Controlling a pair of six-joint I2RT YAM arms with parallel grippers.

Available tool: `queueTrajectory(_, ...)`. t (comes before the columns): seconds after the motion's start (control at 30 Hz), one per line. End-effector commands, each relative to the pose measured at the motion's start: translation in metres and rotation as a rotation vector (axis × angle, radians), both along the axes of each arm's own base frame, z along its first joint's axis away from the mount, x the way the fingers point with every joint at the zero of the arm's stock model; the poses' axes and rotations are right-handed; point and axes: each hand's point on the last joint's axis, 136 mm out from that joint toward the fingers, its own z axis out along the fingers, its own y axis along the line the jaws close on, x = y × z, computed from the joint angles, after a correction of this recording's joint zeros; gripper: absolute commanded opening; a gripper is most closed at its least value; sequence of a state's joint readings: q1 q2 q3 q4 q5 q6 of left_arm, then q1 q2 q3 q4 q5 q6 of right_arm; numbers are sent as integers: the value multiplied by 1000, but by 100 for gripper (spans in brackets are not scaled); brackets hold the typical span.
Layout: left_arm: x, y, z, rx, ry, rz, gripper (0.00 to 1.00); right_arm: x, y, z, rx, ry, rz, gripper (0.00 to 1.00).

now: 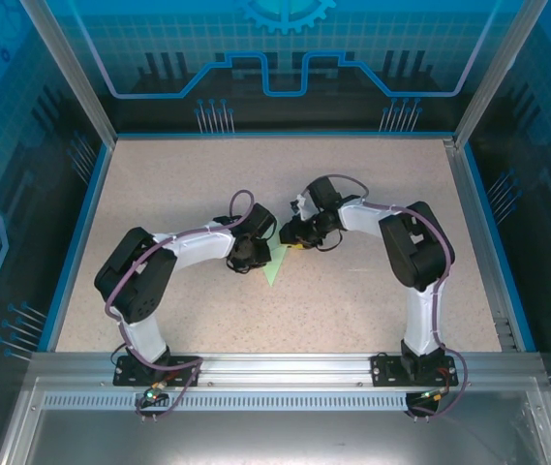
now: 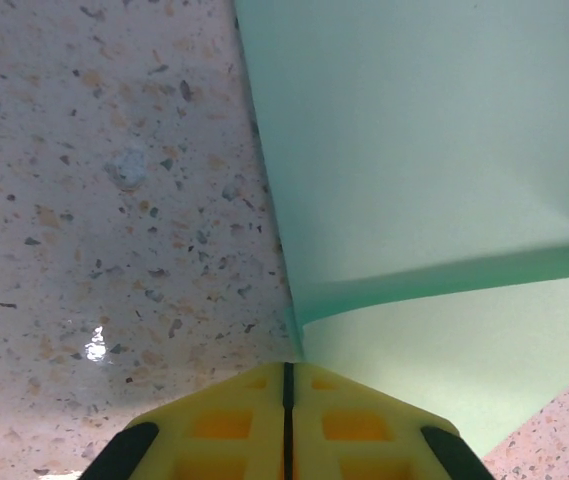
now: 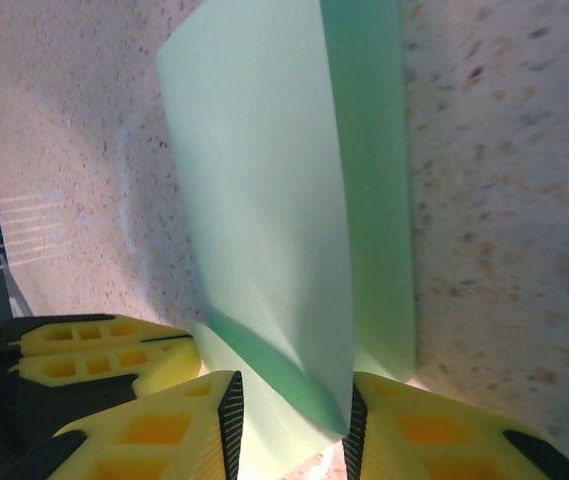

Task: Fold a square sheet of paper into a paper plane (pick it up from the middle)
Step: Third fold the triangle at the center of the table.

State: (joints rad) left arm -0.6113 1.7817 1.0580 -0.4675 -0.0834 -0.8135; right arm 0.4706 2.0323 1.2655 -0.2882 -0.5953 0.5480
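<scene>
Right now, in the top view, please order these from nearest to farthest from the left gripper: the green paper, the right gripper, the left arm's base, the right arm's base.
From the left gripper:
1. green paper, pinched at its tip.
2. right gripper, just across the paper, to the right.
3. left arm's base, near edge, left.
4. right arm's base, near edge, right.

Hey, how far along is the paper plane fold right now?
Partway, by the look of it. Done: the paper is bent over itself, one layer lying over another. In hand: the left gripper is shut, seemingly pinching the paper's edge; the right gripper has its jaws apart around the folded part. Left: it doesn't look like a finished plane yet, so further creases likely remain.
</scene>
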Motion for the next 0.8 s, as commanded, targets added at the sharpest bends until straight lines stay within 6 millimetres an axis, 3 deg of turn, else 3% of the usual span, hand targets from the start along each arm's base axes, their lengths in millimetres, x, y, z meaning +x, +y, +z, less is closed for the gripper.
queueTrajectory(0.0,5,4,2,24,2,20,9,-13,13,0,45,41,73,31)
queueTrajectory(0.17,6,2,7,17,-7,10,9,-16,12,-3,41,54,75,20)
queueTrajectory(0.33,7,3,20,4,-32,-5,11,-8,5,10,30,-7,7,7)
queueTrajectory(0.57,10,9,53,-38,-111,-22,25,1,-24,58,-33,-160,-159,2)
queueTrajectory(0.77,15,27,84,-79,-193,11,41,0,-51,94,-117,-243,-286,1)
